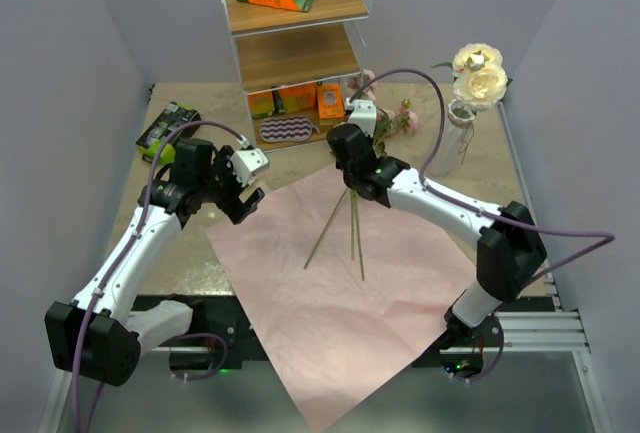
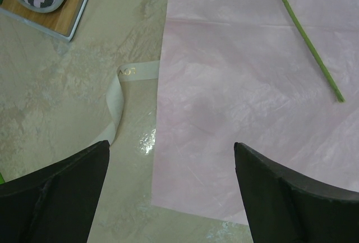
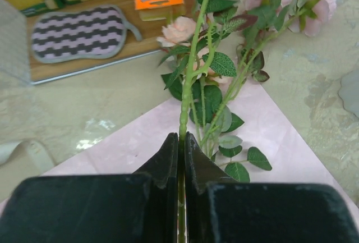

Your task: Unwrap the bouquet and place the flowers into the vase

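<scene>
Right wrist showed the right gripper (image 3: 181,142) pinching one stem (image 3: 192,69), left wrist the left gripper (image 2: 171,147) spread wide; lifting slowly should spare tangled leaves (image 3: 219,63).

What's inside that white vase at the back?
Two cream-white roses stand in the vase, blooms above its rim. Their stems are hidden inside it, so whether anything else is in there cannot be seen.
</scene>
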You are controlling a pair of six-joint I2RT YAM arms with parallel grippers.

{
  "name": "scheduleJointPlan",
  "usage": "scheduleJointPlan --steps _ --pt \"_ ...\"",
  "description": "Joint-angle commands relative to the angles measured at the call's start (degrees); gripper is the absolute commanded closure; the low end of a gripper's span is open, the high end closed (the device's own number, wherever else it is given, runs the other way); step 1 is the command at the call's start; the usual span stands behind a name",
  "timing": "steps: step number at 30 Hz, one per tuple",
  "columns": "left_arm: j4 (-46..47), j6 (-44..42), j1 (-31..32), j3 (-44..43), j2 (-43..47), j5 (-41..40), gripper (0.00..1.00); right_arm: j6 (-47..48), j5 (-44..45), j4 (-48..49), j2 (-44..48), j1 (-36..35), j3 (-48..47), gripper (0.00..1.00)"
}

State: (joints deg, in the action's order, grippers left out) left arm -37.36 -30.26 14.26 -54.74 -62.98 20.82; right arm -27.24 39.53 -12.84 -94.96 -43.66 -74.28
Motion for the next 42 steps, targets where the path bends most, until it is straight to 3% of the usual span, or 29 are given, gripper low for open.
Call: scheduleJointPlan --steps 1,4,9,22,28,33,42 --pt "1.2 -0.5 -0.5 -0.8 1.5 1.2 0.04 4.4 2.9 5.7 6.9 -5.2 4.9 1.00" --pt "1.1 -0.3 -0.5 -0.9 1.7 1.3 0.03 5.1 2.1 8.8 12.4 -6.8 8.2 1.00" --pt "0.5 -0.4 -0.5 -1.4 2.1 1.4 0.04 3.8 -0.3 5.5 16.7 -7.6 11.6 1.00" --pt "0.4 -0.2 -0.5 -1.2 3.0 1.9 0.04 2.0 -19.3 10.1 24.0 -8.2 33.2 1.00" --pt "0.4 -0.2 -0.5 -0.8 2.8 1.9 0.04 3.2 -22.7 12.2 18.1 -8.2 35.7 1.00" --pt "0.4 -0.3 -0.5 -0.5 3.4 1.8 0.04 4.3 -23.9 12.5 10.1 -8.2 32.7 0.74" --pt "-0.3 -0.9 -0.5 0.1 4.0 1.5 0.04 7.6 -23.5 12.6 2.9 -8.2 25.9 0.69"
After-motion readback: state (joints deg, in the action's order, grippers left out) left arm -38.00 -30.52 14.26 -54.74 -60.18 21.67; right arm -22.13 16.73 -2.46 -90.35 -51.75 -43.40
